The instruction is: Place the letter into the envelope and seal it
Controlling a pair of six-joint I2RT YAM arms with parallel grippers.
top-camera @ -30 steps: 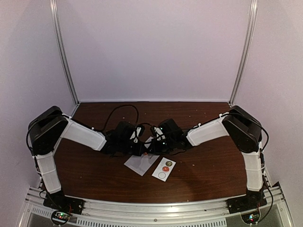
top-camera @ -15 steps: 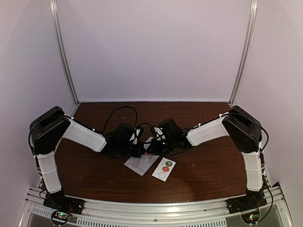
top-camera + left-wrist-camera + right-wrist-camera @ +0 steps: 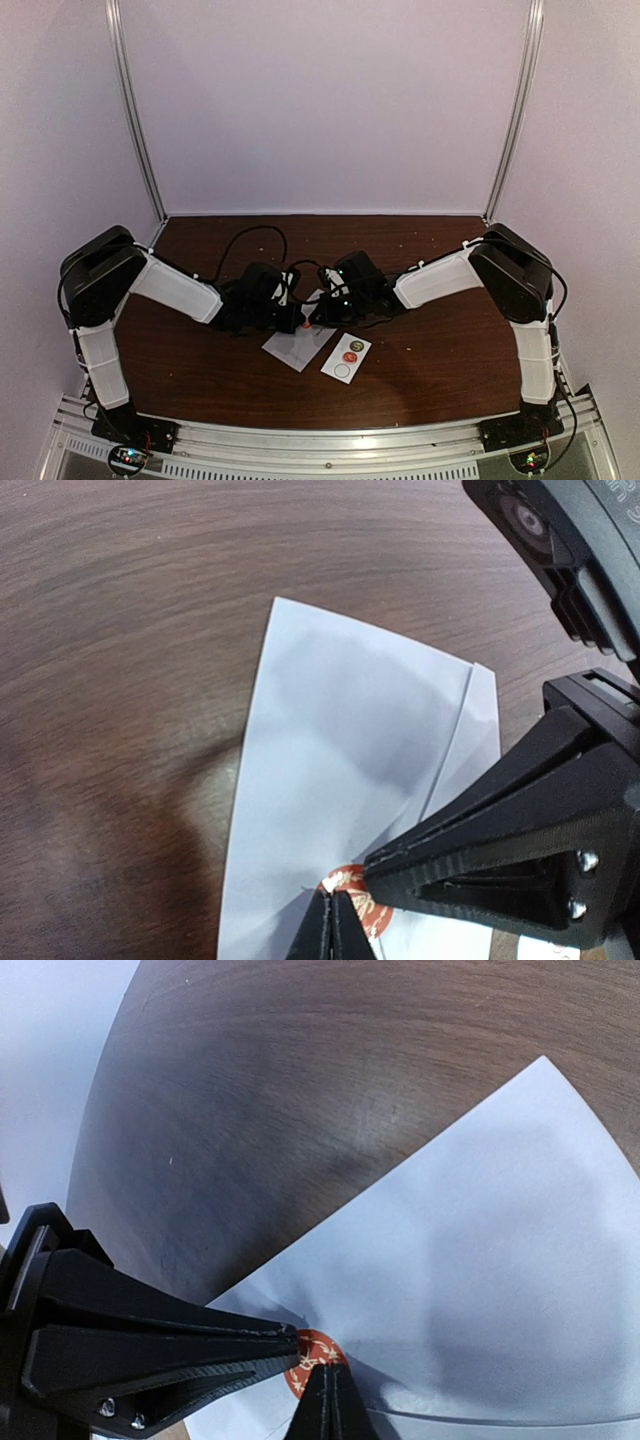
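The envelope (image 3: pixel 296 349) (image 3: pixel 340 760) (image 3: pixel 480 1230) lies flat on the dark wooden table, flap folded down. A round red sticker (image 3: pixel 375 917) (image 3: pixel 306 1352) sits at the flap's tip. My left gripper (image 3: pixel 300 327) (image 3: pixel 334 895) is shut, its tip resting on the sticker's edge. From the other side my right gripper (image 3: pixel 313 322) (image 3: pixel 326 1370) is shut too, its tip also on the sticker. Each wrist view shows the other gripper's fingers (image 3: pixel 480 865) (image 3: pixel 180 1345) meeting the sticker. No letter shows anywhere.
A small white strip of round stickers (image 3: pixel 346 358) lies just right of the envelope's near corner. Black cables (image 3: pixel 245 240) loop over the table behind the wrists. Metal posts (image 3: pixel 135 120) and pale walls enclose the back and sides.
The left arm has drawn back slightly to the left, its tip still at the sticker. The right arm and the envelope have not moved.
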